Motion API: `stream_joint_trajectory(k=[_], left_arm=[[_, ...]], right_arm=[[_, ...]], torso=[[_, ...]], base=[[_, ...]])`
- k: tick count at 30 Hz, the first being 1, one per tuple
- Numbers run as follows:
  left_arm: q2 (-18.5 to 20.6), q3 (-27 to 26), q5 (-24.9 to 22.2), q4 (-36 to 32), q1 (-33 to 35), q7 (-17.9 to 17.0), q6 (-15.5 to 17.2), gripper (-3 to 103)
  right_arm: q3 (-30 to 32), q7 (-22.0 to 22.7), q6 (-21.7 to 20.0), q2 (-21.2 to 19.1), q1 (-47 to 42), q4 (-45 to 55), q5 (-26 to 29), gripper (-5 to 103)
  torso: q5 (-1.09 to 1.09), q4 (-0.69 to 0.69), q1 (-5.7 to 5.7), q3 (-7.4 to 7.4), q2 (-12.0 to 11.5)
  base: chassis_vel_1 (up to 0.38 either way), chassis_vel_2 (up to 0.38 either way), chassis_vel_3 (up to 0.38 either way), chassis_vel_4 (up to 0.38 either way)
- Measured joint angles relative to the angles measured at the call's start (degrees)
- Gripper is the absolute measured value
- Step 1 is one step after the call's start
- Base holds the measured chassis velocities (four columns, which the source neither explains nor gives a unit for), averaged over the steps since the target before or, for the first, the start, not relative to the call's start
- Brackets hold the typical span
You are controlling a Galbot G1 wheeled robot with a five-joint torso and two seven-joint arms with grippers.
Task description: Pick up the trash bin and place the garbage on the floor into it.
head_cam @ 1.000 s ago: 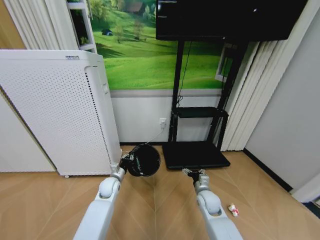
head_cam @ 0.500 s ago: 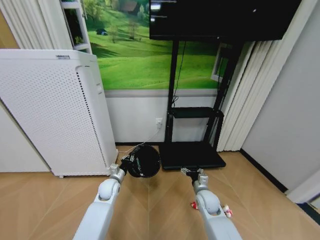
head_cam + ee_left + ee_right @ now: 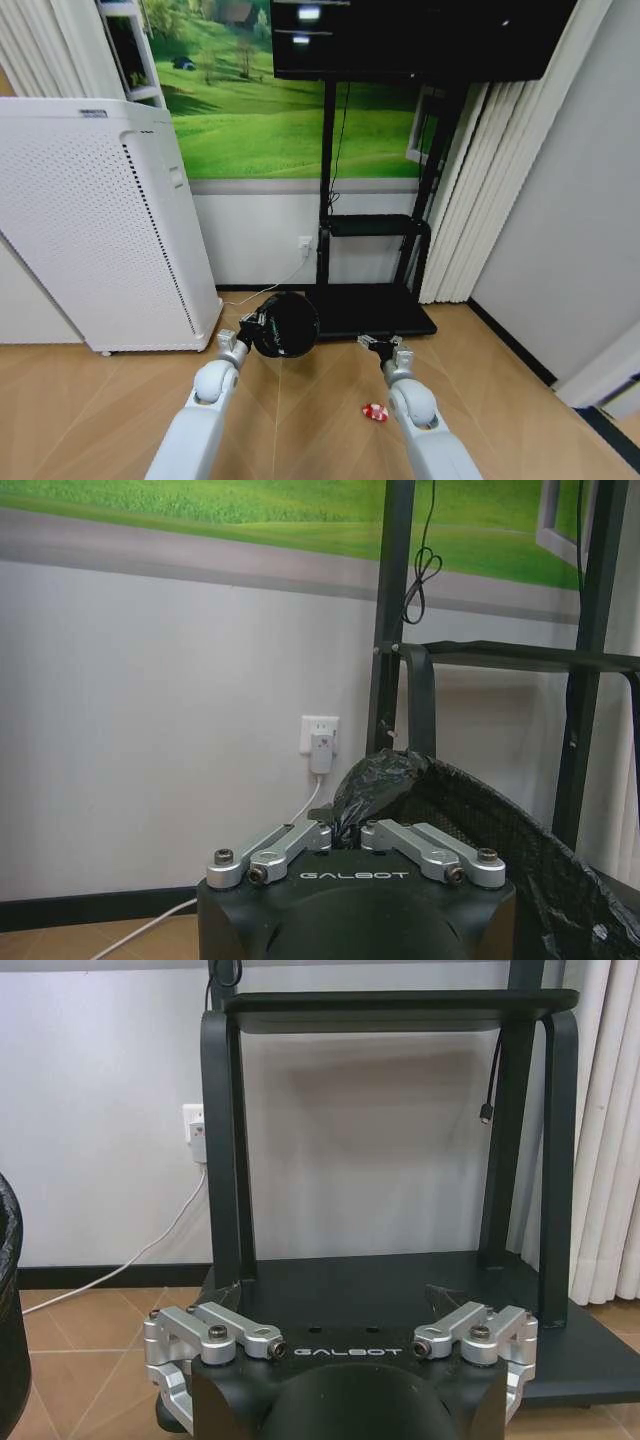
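Note:
My left gripper [image 3: 254, 327] is shut on the rim of the trash bin [image 3: 286, 324], a small round black bin held off the floor [image 3: 90, 410] with its mouth tipped toward me. The left wrist view has the fingers [image 3: 300, 838] pinched on the bin's black liner at the rim [image 3: 470, 810]. My right gripper [image 3: 381, 346] hangs open and empty beside the bin, its fingers [image 3: 172, 1352] spread wide. One piece of garbage, a small red-and-white wrapper [image 3: 374, 411], lies on the floor just left of my right forearm.
A tall white perforated cabinet [image 3: 90, 230] stands at the left. The black TV stand base [image 3: 372, 312] and its posts sit straight ahead against the wall, with a socket and cable [image 3: 195, 1125]. Curtains [image 3: 465, 190] and a grey wall [image 3: 560, 230] close the right.
The whole picture has shifted left, so the camera has turned right. Both arms keep their pose. The red-and-white wrapper now lies left of my right forearm.

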Motion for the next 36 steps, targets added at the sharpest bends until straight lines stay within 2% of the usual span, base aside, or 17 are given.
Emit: stream_joint_trajectory(k=[17, 21, 25, 36], left_arm=[[0.4, -0.2, -0.4, 0.0, 0.3, 0.7, -0.1, 7], [0.5, -0.3, -0.5, 0.0, 0.6, 1.0, -0.1, 7], [0.5, -0.5, -0.7, -0.3, 0.9, 1.1, -0.2, 7], [0.7, -2.0, -1.6, -1.1, 1.4, 1.1, -0.2, 7]], right_arm=[[-0.2, 0.0, 0.1, 0.4, -0.2, 0.3, -0.4, 100], [-0.5, -0.1, 2.2, 0.6, -0.4, -0.4, -2.4, 100], [-0.9, -0.4, 2.3, 0.6, -0.8, -1.0, -3.1, 100], [-2.1, 0.1, -5.9, -1.1, -4.5, -2.8, 1.5, 100]], torso=[[0.01, -0.01, -0.01, 0.00, 0.0], [0.00, -0.03, 0.00, 0.00, 0.0], [0.02, -0.03, 0.00, 0.00, 0.0], [0.01, -0.01, -0.01, -0.01, 0.0]], base=[[-0.178, -0.183, 0.177, 0.177], [-0.189, -0.202, 0.165, 0.185], [-0.085, -0.102, 0.100, 0.072], [0.021, 0.030, -0.015, -0.017]])
